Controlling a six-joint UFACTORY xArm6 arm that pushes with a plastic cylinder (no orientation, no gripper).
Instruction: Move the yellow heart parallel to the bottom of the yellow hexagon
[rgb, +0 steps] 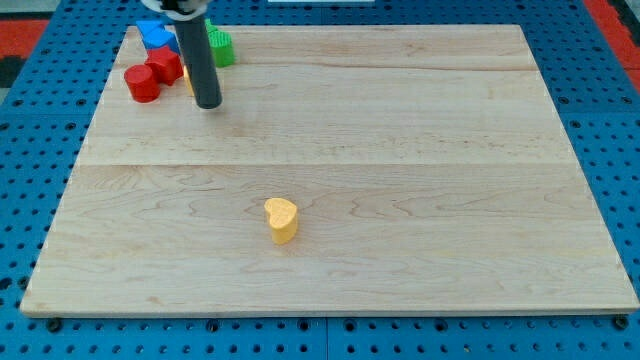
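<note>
A yellow heart (282, 219) lies alone on the wooden board (400, 150), below the middle and a little left. My tip (208, 103) rests on the board at the view's top left, far above and to the left of the heart. A sliver of a yellow block (187, 80) shows just left of the rod; the rod hides most of it, so I cannot make out its shape.
A cluster of blocks sits in the top left corner: a red cylinder (142, 84), a second red block (164, 66), a blue block (155, 34) and a green block (219, 47). Blue pegboard (600, 90) surrounds the board.
</note>
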